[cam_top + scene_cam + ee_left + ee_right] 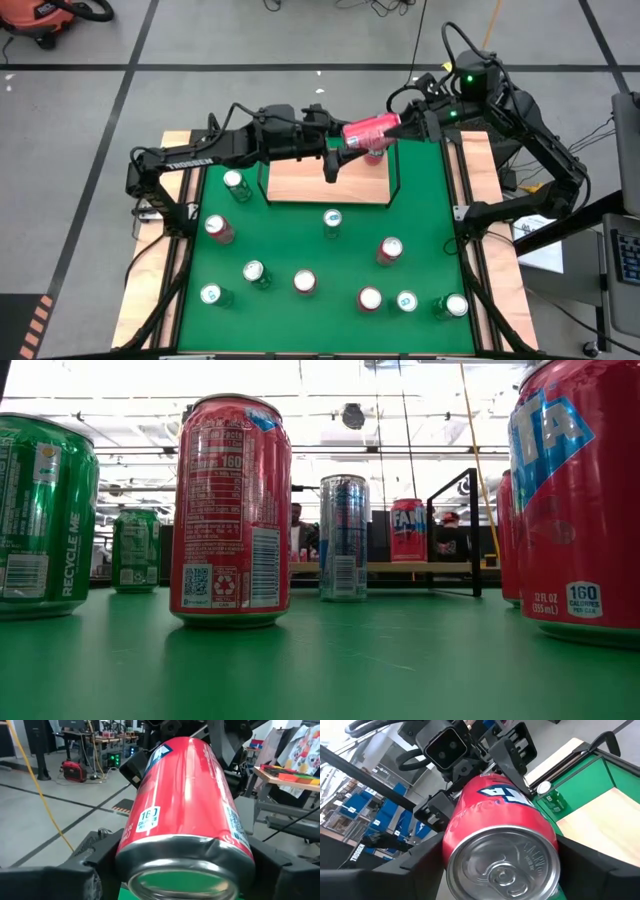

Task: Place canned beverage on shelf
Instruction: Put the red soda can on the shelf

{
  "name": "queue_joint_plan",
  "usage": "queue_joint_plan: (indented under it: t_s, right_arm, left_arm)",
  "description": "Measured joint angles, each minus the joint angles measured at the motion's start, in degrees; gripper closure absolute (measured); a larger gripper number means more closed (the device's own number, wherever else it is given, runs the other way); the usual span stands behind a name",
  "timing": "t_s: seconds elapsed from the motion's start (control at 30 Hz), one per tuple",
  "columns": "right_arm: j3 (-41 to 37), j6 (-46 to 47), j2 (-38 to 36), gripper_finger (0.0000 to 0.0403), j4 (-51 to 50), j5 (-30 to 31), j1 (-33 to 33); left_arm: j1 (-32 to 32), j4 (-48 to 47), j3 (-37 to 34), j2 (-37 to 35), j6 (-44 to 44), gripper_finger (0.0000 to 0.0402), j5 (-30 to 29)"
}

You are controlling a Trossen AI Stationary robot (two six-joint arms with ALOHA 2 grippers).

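Green felt covers the table [420, 190], with the light-wood, black-railed shelf [300, 185] at its far side and loose cans standing on the felt nearer the camera. Above the shelf's right end a red can [372, 128] is held on its side in the air, between both arms. The left gripper [345, 152] has its jaws at the can's flanks at the bottom end; the right gripper [405, 122] has its jaws closed around the lid end. Judged as a handover in progress. The can is a smooth aluminium cylinder, red with a blue-and-white logo, and shows a crease near its bottom rim [187, 842]. It should be rigid if full, slippery on its painted wall, and dent-prone; grip across the mid-body, not the rims.
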Motion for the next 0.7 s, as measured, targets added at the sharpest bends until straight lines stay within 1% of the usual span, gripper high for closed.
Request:
queue_joint_plan:
  t_s: [0.07, 0.23, 0.33, 0.43, 0.53, 0.7]
  right_arm:
    - [0.00, -0.78, 0.00, 0.0084, 0.88, 0.23, 0.00]
    - [0.00, -4.62, -0.40, 0.0051, 2.99, 0.34, 0.02]
    - [0.02, -6.96, -0.94, 0.0041, 5.60, 0.59, 0.00]
    - [0.02, -10.16, -1.62, 0.0039, 8.23, 0.75, -0.02]
    - [0.02, -16.35, -2.78, 0.0038, 10.34, 0.34, 0.00]
    - [0.02, -30.26, -5.50, 0.0038, 12.62, 0.08, 0.30]
  left_arm:
    - [0.00, 0.30, 0.00, 0.00, -0.96, 0.0115, 0.13]
    - [-0.21, 0.18, 0.00, -0.41, -8.17, 0.0114, 2.44]
    - [0.03, 0.23, -0.01, -0.62, -12.28, 0.0114, 4.35]
    - [0.43, 0.37, 0.00, -0.70, -19.51, 0.0114, 5.25]
    - [0.79, -0.05, 0.00, -0.70, -27.65, 0.0114, 5.29]
    - [1.07, 0.09, -0.01, -0.70, -42.37, 0.0114, 5.51]
